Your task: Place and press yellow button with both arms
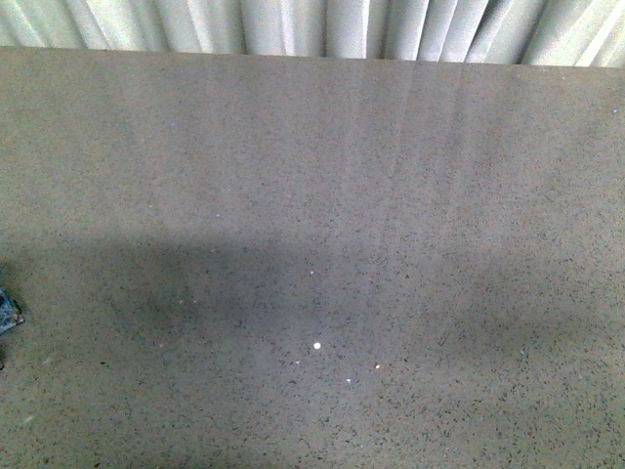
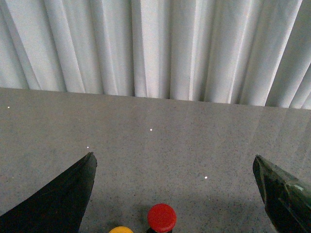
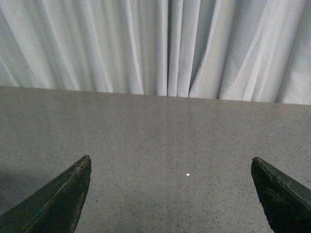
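A white pleated curtain [image 1: 293, 24] hangs along the far edge of a speckled grey-brown worktop [image 1: 391, 195], which fills nearly all of the front view. At that view's left edge sits a small blue-grey scrap [image 1: 8, 311], possibly part of a button base, though too little shows to be sure

In the left wrist view the left claw [image 2: 173, 156] is spread wide, its 2 dark fingers [image 2: 63, 199] far apart and gripping nothing. Low between them, close to the camera, the yellow button [image 2: 120, 229] shows only the top of its cap at the picture's edge. A red button [image 2: 162, 217] stands just beside it on the worktop. The wide spread reads as readiness: the claw sits over the buttons with room to come down around a small cap

The right claw [image 3: 170, 158] is likewise open and empty, with only worktop and curtain ahead of it. It is probably kept clear on its own side because its share, the press, comes once the button is set down

By this layout the task looks barely begun: the yellow button is neither lifted nor placed. With the red one so near, the left claw will need to close on the yellow one alone
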`<state>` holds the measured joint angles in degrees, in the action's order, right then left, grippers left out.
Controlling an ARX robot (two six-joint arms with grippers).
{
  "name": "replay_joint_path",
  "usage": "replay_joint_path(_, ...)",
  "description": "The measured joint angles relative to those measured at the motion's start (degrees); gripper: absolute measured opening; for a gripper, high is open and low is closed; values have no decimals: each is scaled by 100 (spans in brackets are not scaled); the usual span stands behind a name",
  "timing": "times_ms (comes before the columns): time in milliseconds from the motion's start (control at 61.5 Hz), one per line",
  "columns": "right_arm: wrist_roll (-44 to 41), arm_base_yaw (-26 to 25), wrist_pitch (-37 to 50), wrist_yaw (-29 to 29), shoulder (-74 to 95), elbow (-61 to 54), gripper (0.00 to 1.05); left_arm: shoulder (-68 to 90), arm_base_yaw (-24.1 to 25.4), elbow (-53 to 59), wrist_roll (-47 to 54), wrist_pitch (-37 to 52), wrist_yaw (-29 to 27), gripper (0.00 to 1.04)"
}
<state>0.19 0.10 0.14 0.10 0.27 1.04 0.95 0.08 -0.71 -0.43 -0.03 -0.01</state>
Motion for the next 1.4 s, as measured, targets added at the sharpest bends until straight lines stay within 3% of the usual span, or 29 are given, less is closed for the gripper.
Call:
replay_joint_path(666,0,0,0,0,0,0,96,-2,0,0,0,0,0,96)
replay_joint_path(715,0,0,0,4,0,0,96,160,105,-136,57,-385,387,96)
replay_joint_path(780,0,-2,0,-9,0,0,96,960,409,-695,111,-1545,1244,96)
replay_joint_path(845,0,0,0,-13,0,0,96,1585,557,-918,138,-1703,1405,96)
replay_joint_path(959,0,-2,-2,-11,0,0,96,2391,719,-1021,243,-1010,1541,96)
replay_joint_path(1219,0,0,-2,-11,0,0,96,5191,1456,-844,551,1624,1482,96)
replay_joint_path(1398,0,0,-2,-11,0,0,96,6459,1904,-765,667,2551,1493,96)
